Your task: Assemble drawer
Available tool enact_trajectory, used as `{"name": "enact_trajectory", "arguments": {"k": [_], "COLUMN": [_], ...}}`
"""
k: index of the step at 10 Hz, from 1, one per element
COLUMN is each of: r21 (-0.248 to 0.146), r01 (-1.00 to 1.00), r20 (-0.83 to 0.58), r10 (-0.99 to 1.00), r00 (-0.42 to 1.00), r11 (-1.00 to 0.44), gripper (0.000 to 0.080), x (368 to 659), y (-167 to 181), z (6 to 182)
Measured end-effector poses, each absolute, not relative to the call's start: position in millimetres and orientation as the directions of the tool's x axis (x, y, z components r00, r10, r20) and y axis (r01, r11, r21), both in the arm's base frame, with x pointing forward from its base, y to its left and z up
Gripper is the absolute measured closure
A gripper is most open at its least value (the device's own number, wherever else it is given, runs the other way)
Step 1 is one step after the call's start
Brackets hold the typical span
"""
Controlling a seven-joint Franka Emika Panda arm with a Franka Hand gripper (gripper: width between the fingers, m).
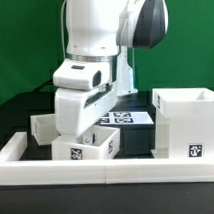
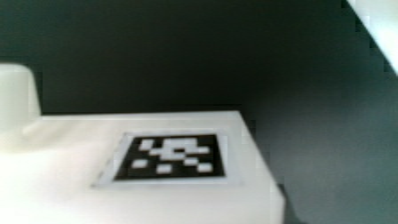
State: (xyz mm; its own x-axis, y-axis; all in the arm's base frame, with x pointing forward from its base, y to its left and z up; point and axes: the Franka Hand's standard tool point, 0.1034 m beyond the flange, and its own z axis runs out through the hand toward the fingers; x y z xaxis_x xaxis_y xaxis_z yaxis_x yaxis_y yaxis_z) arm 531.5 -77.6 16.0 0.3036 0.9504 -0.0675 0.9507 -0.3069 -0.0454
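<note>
The tool (image 1: 82, 134) hangs low, directly over a small tray (image 2: 151, 165) whose tagged face fills the wrist view; it is pinching something. The housing (image 1: 186, 120) stands farther off, toward the exterior view's right.

No letters, numbers or brand names readable in either view. Only signs: black-and-white square codes, pattern only. Housing tag (image 1: 193, 149) on front wall of housing (image 1: 183, 110). Several tags on marker board (image 1: 122, 118), too small to make out. Wrist view: blurred tag (image 2: 173, 158) on flat white surface (image 2: 71, 135) — which part, cannot tell.
</note>
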Motion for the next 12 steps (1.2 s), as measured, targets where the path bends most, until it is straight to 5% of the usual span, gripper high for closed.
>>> {"name": "enact_trajectory", "arguments": {"k": [4, 12], "r21": [-0.067, -0.047], "r01": [0.997, 0.997], "r20": [-0.082, -0.068], "r10": [0.996, 0.996], "r00": [0.020, 0.056], "r11": [-0.025, -0.059], "gripper": [0.0758, 0.0758], "x": [532, 537], "y": [-64, -36], "z": [14.8, 14.2]}}
